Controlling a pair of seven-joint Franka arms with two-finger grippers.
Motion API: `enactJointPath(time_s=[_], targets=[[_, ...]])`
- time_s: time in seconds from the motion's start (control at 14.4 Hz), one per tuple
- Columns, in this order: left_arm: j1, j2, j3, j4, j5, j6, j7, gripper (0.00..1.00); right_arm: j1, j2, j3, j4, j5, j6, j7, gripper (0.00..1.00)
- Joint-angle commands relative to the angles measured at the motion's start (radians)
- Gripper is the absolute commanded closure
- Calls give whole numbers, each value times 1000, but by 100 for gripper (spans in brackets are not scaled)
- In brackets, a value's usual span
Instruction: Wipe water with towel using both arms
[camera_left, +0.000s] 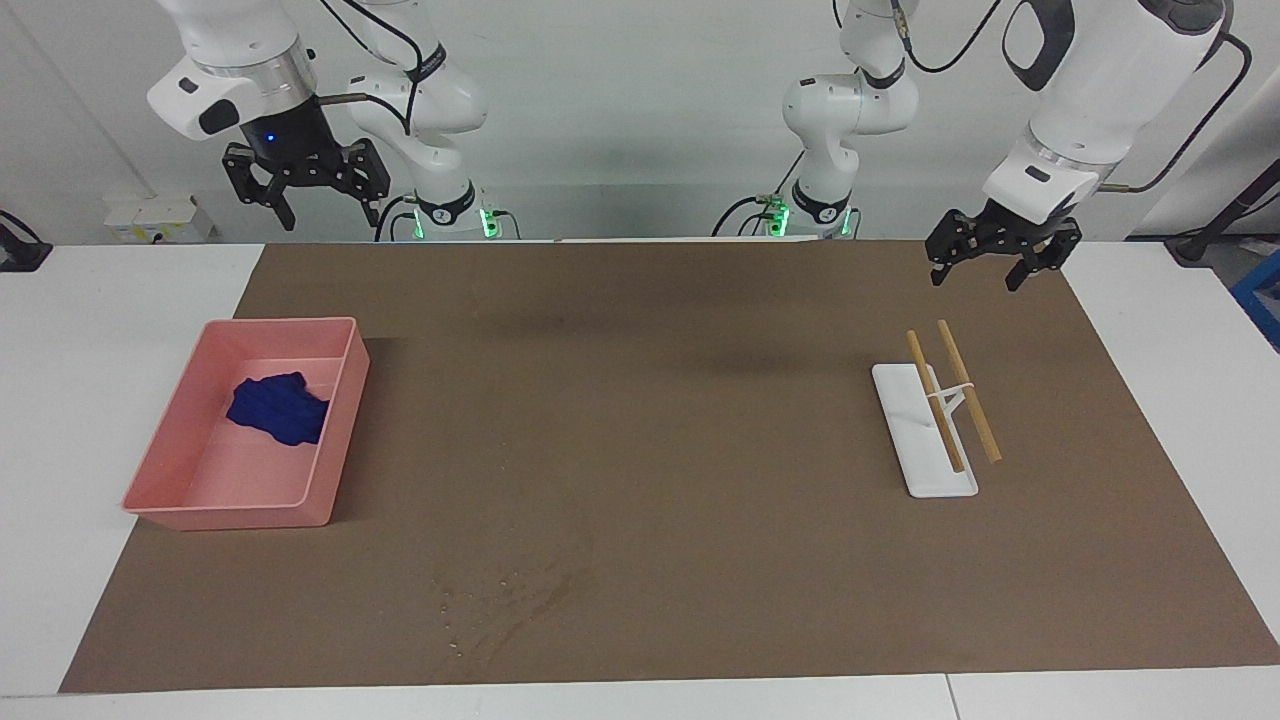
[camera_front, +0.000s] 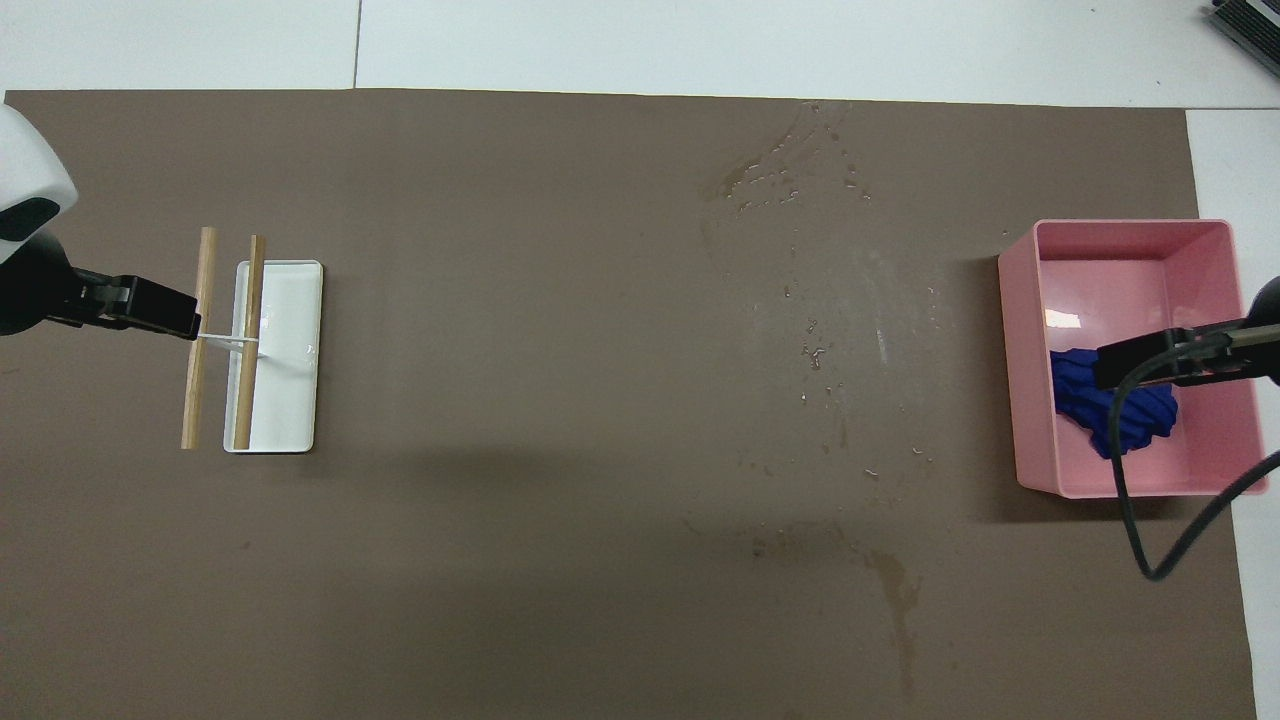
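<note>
two risks stand out. the towel (camera_left: 279, 407) lies crumpled inside the pink tray (camera_left: 345, 430), toward the wall nearer the robots, so a claw coming down for it could catch the rim or pinch only a loose fold and drop the cloth on the way. the water (camera_left: 510, 600) is thin and scattered, spread across the mat beside the tray, from the edge farthest from the robots back toward them; a small bunched cloth could easily miss part of it or just push it around.

right claw (camera_left: 305, 195) hangs high over the tray's end of the counter (camera_left: 60, 400), fingers spread, empty. left claw (camera_left: 990, 262) hovers over the white rack (camera_left: 925, 470) with its two wooden sticks, also spread and empty.

the towel is deep blue, soft and rumpled, much smaller than the tray.
</note>
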Motion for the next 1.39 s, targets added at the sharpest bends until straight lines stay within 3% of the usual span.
enactJointPath(time_s=[0.0, 1.32], targets=[[14, -27, -3, -33, -16, 12, 6, 0, -10, -9, 4, -11, 4, 8, -18, 0], [14, -27, -5, -33, -16, 12, 6, 0, -36, -9, 7, -12, 53, 17, -21, 0]])
